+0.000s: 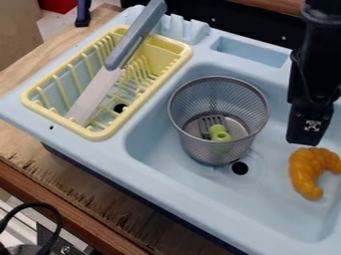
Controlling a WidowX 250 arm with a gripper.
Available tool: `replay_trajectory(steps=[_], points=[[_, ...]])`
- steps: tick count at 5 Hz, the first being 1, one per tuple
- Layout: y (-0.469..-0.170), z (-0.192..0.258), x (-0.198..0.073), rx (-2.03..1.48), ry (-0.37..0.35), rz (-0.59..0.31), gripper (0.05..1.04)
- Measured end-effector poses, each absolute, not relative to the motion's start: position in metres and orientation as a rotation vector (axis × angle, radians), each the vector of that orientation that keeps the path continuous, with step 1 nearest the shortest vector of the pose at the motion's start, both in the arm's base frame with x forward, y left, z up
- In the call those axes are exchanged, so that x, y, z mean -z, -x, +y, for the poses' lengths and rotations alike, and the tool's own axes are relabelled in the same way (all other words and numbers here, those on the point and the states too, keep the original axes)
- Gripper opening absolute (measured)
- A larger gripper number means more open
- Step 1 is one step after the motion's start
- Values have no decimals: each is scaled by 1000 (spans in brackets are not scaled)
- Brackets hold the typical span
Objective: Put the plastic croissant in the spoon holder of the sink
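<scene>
Croissant (pixel 303 172) in the basin, view-right of the mesh basket (pixel 212 144); gripper (pixel 306 143) close by

Landmark for all places: the mesh basket. Sides are those of the camera view.

Wooden table (pixel 73 184): runs beneath everything, plain to see toward the lower left of the basket.

Sink unit (pixel 193 196): pale blue, all around the basket, which stands upright in its basin.

My arm (pixel 316 55): black, hanging down from the top edge on the basket's right. My gripper is at its lower end, to the right of the basket and near the croissant. Spread or pressed together, I cannot tell; nor can I make out whether I touch the croissant.

Dish rack (pixel 100 133): yellow, slatted, set on the sink's raised part left of the basket.

The basket itself: grey, round, open-topped.

Toy knife (pixel 96 94): lies slantwise across the rack, up and left of the basket; grey-blue handle uppermost, pale blade running down to the lower left.

Recess (pixel 250 52): oblong, in the sink's rim, above the basket.

Croissant: orange-brown, curved, lying on the basin floor right of the basket and apart from it.

Small utensil (pixel 218 132): slotted grey head, green handle, inside the basket.

Hole (pixel 240 168): round, dark, in the basin floor just beside the basket's base.
</scene>
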State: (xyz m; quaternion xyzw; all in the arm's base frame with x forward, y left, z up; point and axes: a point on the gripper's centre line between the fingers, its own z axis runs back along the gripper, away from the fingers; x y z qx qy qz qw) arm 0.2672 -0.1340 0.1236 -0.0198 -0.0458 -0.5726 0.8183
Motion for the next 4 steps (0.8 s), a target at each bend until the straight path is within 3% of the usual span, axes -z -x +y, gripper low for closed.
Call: replay_trajectory(steps=[1,4], points=[[-265,-132,-115,1202,47,-70,999],[-285,-128,-101,746,-37,-230,999]])
